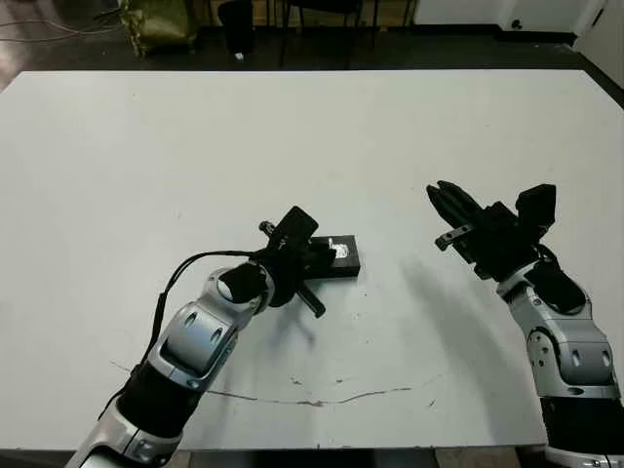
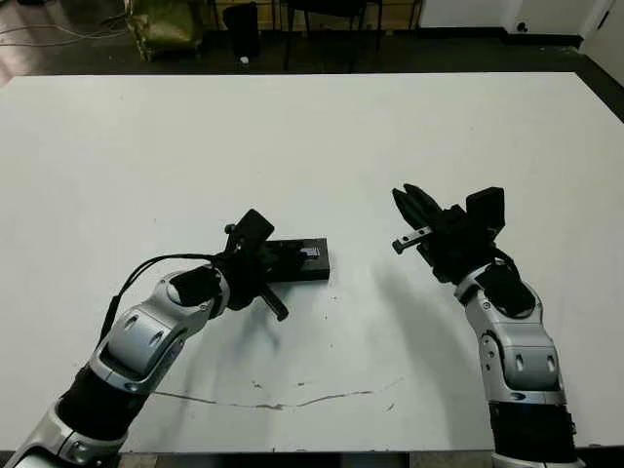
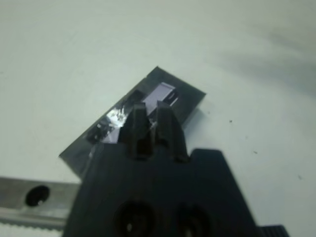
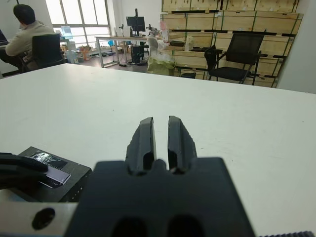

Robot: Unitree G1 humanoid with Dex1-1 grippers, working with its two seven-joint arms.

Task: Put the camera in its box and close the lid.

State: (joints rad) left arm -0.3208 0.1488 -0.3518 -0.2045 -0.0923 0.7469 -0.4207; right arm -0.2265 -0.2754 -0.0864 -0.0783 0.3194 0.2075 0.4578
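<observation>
Left gripper (image 3: 153,116): my two black fingers are held close together with nothing between them, tips poised over the lid (image 3: 129,120). This black lid sits on the box, so the camera is not visible. The closed box lies flat near the middle of the white table (image 1: 292,136), just right of my left wrist. Right gripper (image 4: 160,131): fingers are nearly together and empty, raised above the table well to the right of the box. Beyond the far edge, a seated person (image 4: 24,34) appears.
</observation>
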